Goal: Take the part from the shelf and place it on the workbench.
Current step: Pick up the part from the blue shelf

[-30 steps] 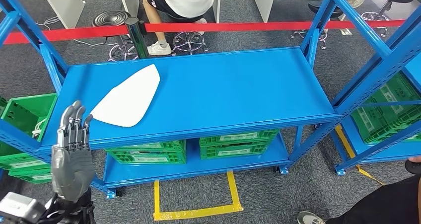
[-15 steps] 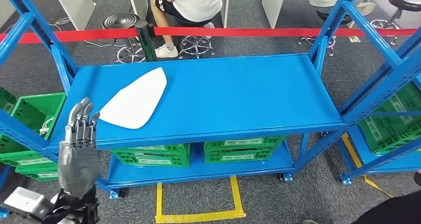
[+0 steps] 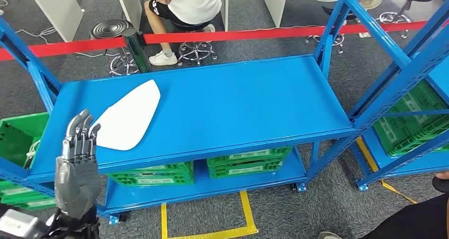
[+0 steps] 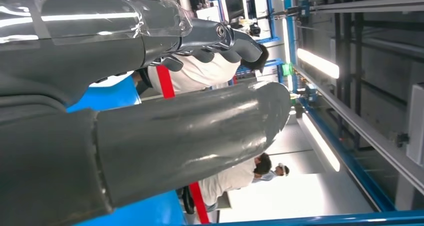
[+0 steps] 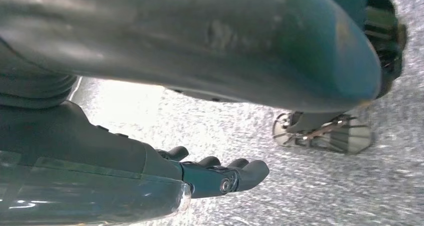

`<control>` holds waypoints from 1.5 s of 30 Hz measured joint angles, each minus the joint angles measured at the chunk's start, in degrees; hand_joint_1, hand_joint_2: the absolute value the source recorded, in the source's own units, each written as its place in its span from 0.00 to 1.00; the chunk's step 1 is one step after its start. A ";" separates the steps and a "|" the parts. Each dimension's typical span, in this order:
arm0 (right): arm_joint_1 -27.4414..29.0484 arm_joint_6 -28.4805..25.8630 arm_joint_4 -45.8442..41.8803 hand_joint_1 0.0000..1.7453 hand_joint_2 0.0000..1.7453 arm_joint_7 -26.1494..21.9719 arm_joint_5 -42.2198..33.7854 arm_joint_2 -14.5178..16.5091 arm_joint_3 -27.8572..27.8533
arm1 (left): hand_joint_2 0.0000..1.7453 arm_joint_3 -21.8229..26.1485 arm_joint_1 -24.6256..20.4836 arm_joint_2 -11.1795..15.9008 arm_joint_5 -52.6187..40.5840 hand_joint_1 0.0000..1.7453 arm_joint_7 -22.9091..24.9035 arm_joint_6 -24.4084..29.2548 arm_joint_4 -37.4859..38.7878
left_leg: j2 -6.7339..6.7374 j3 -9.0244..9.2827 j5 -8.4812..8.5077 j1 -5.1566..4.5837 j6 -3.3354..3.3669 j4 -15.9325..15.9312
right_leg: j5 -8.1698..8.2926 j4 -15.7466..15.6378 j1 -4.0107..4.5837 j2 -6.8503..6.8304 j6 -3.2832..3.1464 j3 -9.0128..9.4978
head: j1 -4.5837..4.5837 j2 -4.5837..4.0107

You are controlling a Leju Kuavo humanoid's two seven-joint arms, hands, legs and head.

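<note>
Left hand, fingers apart and empty, just beside white part; right hand empty.

The shelf looks like painted metal, blue with a smooth, slightly satin top. The part on it is white, flat and matt, thin as sheet plastic or card; which, I cannot tell. The left hand has a matt grey palm cover and metallic-looking fingers; in the left wrist view a glossy clear plastic film wraps its back. The crates are green ribbed plastic. The floor is rough grey carpet with glossy yellow tape
</note>
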 joint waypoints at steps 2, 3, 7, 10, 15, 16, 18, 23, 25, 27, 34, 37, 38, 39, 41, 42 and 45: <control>-0.13 0.01 -0.01 0.00 0.00 0.00 0.00 -0.01 0.01 | 0.00 0.00 0.01 0.00 0.00 0.00 -0.03 0.00 0.00 | 0.00 1.34 0.74 -0.16 0.56 -3.02 | -0.25 -0.04 0.07 0.23 0.74 0.26 | -0.17 0.01; -0.18 0.01 -0.02 0.00 0.00 0.00 0.00 -0.02 0.02 | 0.00 0.01 0.00 0.00 0.01 0.00 -0.05 0.00 -0.01 | -0.04 1.48 0.62 -0.31 1.03 -3.29 | -0.26 -0.18 0.04 0.30 1.12 0.38 | -0.18 0.01; -0.18 0.01 -0.01 0.00 0.00 0.00 -0.01 -0.06 0.02 | 0.00 0.03 -0.02 0.00 0.02 0.00 -0.19 0.00 -0.02 | -0.02 2.09 0.90 -0.24 2.53 -3.95 | -3.08 3.95 -0.14 -0.16 2.14 -1.30 | 0.44 0.00; -0.06 0.04 -0.02 0.00 0.00 0.01 -0.02 -0.03 0.03 | 0.00 0.02 0.02 0.00 0.03 0.00 -0.19 0.00 0.00 | 0.04 2.26 0.77 -0.53 3.01 -4.00 | -7.86 15.47 -0.08 -0.33 2.21 -6.88 | 1.56 0.00; 0.03 0.04 -0.01 0.00 0.00 0.02 -0.02 -0.16 0.03 | 0.00 0.02 0.03 0.00 0.04 0.00 -0.19 0.00 0.00 | -0.47 2.75 0.53 -1.13 3.01 -3.98 | -0.92 4.62 0.75 -0.43 0.32 -2.36 | 2.87 0.00; -0.05 0.04 -0.01 0.00 0.00 0.02 -0.02 -0.22 0.03 | 0.00 0.02 0.04 0.00 0.04 0.00 -0.19 0.00 0.00 | -0.59 2.75 0.46 -1.22 2.84 -3.97 | 0.01 1.70 0.96 -0.54 -0.03 -1.04 | 2.96 0.00; -0.17 0.05 -0.02 0.00 0.00 0.02 -0.02 -0.31 0.04 | 0.00 0.02 0.05 0.00 0.04 0.00 -0.19 0.00 0.00 | -0.73 2.71 0.34 -1.28 2.35 -4.01 | 0.14 -0.15 1.23 -0.74 -0.27 -0.35 | 2.85 0.00; -0.18 0.07 -0.02 0.00 0.00 0.02 -0.02 -0.31 0.04 | 0.00 0.02 0.05 0.00 0.04 0.00 -0.19 0.00 0.00 | -0.71 2.75 0.38 -1.11 1.99 -4.14 | 0.14 -0.14 1.37 -0.74 -0.37 -0.41 | 2.72 -0.01; -0.18 0.07 -0.02 0.00 0.00 0.02 -0.02 -0.31 0.04 | 0.00 0.02 0.05 0.00 0.04 0.00 -0.19 0.00 0.00 | -0.71 2.75 0.38 -1.11 1.99 -4.14 | 0.14 -0.14 1.37 -0.74 -0.37 -0.41 | 2.72 -0.01; -0.18 0.07 -0.02 0.00 0.00 0.02 -0.02 -0.31 0.04 | 0.00 0.02 0.05 0.00 0.04 0.00 -0.19 0.00 0.00 | -0.71 2.76 0.39 -1.10 1.97 -4.16 | 0.15 -0.15 1.38 -0.74 -0.39 -0.41 | 2.72 0.00; -0.16 0.05 0.09 0.00 0.00 0.04 -0.04 -0.26 0.09 | 0.00 0.01 0.09 0.02 0.05 0.00 -0.20 -0.01 -0.01 | -0.28 -1.92 -4.06 -0.58 0.25 4.86 | 0.70 -1.08 0.74 -0.84 -1.19 0.42 | 1.50 -0.01; -0.03 0.24 0.15 0.00 0.00 0.04 -0.10 -0.17 0.44 | 0.00 0.01 0.20 0.01 0.08 0.00 -0.19 -0.07 0.02 | 0.01 -0.18 0.64 -0.41 1.08 -1.10 | -0.50 -0.76 0.57 -0.28 0.52 1.15 | 0.27 0.00; -0.08 0.26 0.16 0.00 0.00 0.04 -0.11 -0.20 0.53 | 0.00 0.01 0.19 0.01 0.09 0.00 -0.19 -0.08 0.02 | 0.03 1.04 1.31 -0.45 1.77 -3.51 | -0.90 -0.63 0.52 -0.21 1.12 1.28 | 0.19 0.00; -0.11 0.26 0.16 0.00 0.00 0.04 -0.11 -0.21 0.54 | 0.00 0.01 0.16 0.01 0.09 0.00 -0.19 -0.09 0.01 | 0.03 1.30 1.35 -0.42 2.15 -3.77 | -1.53 0.11 0.45 -0.26 1.42 1.06 | 0.27 0.00; -0.14 0.26 0.17 0.00 0.00 0.05 -0.11 -0.22 0.56 | 0.00 0.00 0.13 0.01 0.09 0.00 -0.19 -0.13 0.01 | 0.10 1.78 1.35 -0.28 2.70 -4.16 | -4.40 5.29 0.40 -0.36 1.87 -1.26 | 0.71 0.01; -0.11 0.27 0.17 0.00 0.00 0.05 -0.12 -0.19 0.56 | 0.00 -0.01 0.12 0.01 0.07 0.00 -0.18 -0.15 0.01 | 0.12 1.89 1.26 -0.30 2.86 -4.19 | -6.23 9.42 0.42 -0.39 2.02 -3.31 | 1.01 0.01; 0.12 0.32 0.17 0.00 0.00 0.13 -0.16 -0.08 0.58 | 0.00 -0.04 0.13 0.02 -0.26 0.00 -0.04 -0.17 0.14 | -0.06 2.25 0.96 -0.38 3.09 -4.19 | -7.48 16.48 0.42 -0.40 2.03 -7.39 | 1.91 0.01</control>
